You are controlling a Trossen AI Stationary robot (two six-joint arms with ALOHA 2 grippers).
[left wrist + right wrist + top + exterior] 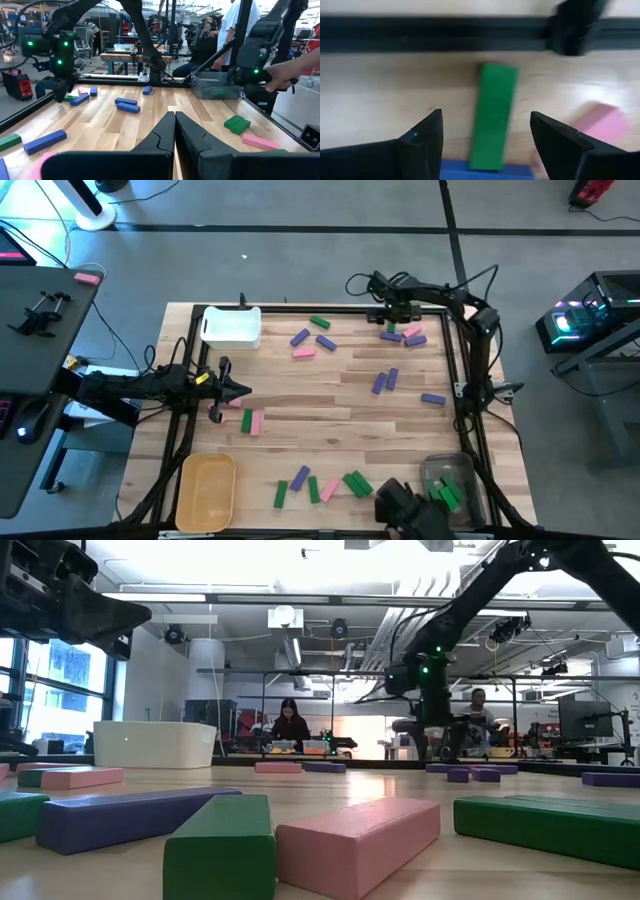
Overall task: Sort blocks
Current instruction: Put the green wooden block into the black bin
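A: Where is the right gripper (485,137)?

B: At the table's far right corner, fingers spread wide over 1 green block (492,115). The block's long axis runs straight through the gap, so the fingers would close across its narrow width; a pink block (605,125) lies just beside.

A: And the left gripper (175,131)?

B: Fingers pressed together, empty, at the left edge, well apart from that cluster.

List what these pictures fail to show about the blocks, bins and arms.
- Clear bin, high view: a third robot arm covers its near corner, so its green blocks can't be counted.
- Right gripper, right wrist view: the green block between its open jaws is blurred; its near end hides part of a blue block.
- White bin, low view: inside hidden by its wall.
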